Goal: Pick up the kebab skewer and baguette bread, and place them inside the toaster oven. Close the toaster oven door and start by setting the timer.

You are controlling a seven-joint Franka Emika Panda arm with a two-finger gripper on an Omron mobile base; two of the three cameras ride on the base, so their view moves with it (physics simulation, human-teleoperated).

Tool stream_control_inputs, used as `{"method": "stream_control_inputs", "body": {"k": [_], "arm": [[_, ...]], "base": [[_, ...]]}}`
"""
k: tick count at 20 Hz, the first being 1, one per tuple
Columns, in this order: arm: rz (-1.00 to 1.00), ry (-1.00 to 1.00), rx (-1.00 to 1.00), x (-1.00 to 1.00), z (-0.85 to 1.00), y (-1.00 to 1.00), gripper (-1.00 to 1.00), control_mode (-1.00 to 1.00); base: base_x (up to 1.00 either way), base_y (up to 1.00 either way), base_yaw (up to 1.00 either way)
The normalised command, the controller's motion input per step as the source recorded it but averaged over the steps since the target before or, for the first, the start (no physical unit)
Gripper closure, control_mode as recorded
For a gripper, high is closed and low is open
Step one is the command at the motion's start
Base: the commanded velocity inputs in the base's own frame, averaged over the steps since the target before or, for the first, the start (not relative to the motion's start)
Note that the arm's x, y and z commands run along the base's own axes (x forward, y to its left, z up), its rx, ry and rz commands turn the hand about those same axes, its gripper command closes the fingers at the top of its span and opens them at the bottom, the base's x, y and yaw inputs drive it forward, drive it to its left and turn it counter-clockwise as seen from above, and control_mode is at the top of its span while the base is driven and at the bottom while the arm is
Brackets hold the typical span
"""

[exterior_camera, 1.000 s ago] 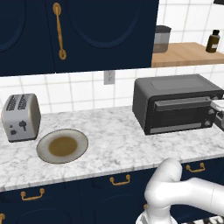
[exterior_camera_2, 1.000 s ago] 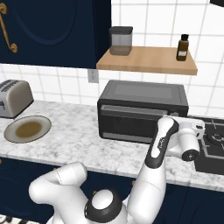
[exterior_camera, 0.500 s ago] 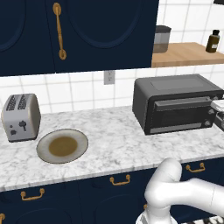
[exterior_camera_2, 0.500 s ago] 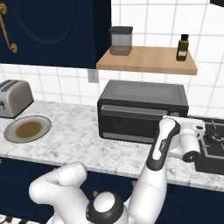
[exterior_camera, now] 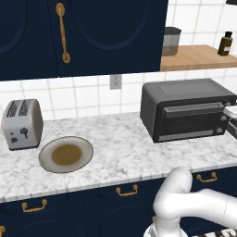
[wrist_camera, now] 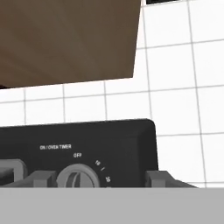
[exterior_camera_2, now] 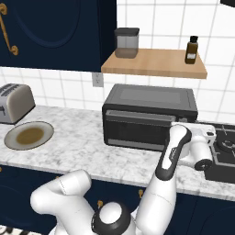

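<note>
The toaster oven (exterior_camera: 185, 99) (exterior_camera_2: 147, 98) stands on the counter against the tiled wall, and its door (exterior_camera: 190, 122) (exterior_camera_2: 135, 131) is shut. My hand (exterior_camera_2: 204, 137) hovers in front of the oven's right-hand knob column. In the hand view my gripper (wrist_camera: 100, 180) is open, its fingertips (wrist_camera: 41, 178) on either side of the timer knob (wrist_camera: 78, 178). The knob's pointer sits near OFF. The left tip lies close beside the knob and the right tip stands well clear of it. The kebab skewer and the baguette bread are hidden from view.
A silver two-slot toaster (exterior_camera: 21, 124) and a grey plate (exterior_camera: 65, 154) with a brown stain sit at the counter's left. A wooden shelf (exterior_camera_2: 156, 62) above the oven carries a jar (exterior_camera_2: 126, 42) and a bottle (exterior_camera_2: 191, 49). A black stove (exterior_camera_2: 225, 151) lies at the right.
</note>
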Motion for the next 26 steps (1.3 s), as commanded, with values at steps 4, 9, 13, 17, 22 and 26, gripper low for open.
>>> {"method": "stream_control_inputs", "body": {"k": [4,9,13,17,22,26], "arm": [[0.00,-0.09,-0.09,0.00,0.00,0.01,1.00,-1.00],[-0.02,-0.05,-0.13,0.00,0.00,0.19,1.00,-1.00],[-0.04,0.00,-0.13,0.00,0.00,0.28,1.00,-1.00],[-0.04,0.00,-0.08,-0.01,0.00,0.28,1.00,-1.00],[-0.05,0.00,-0.03,0.00,0.03,0.32,1.00,-1.00],[-0.03,0.00,0.00,-0.02,0.02,0.34,1.00,-1.00]], "base": [[0.00,0.00,0.00],[0.00,0.00,0.00],[0.00,0.00,0.00],[0.00,0.00,0.00],[0.00,0.00,0.00],[0.00,0.00,0.00]]}}
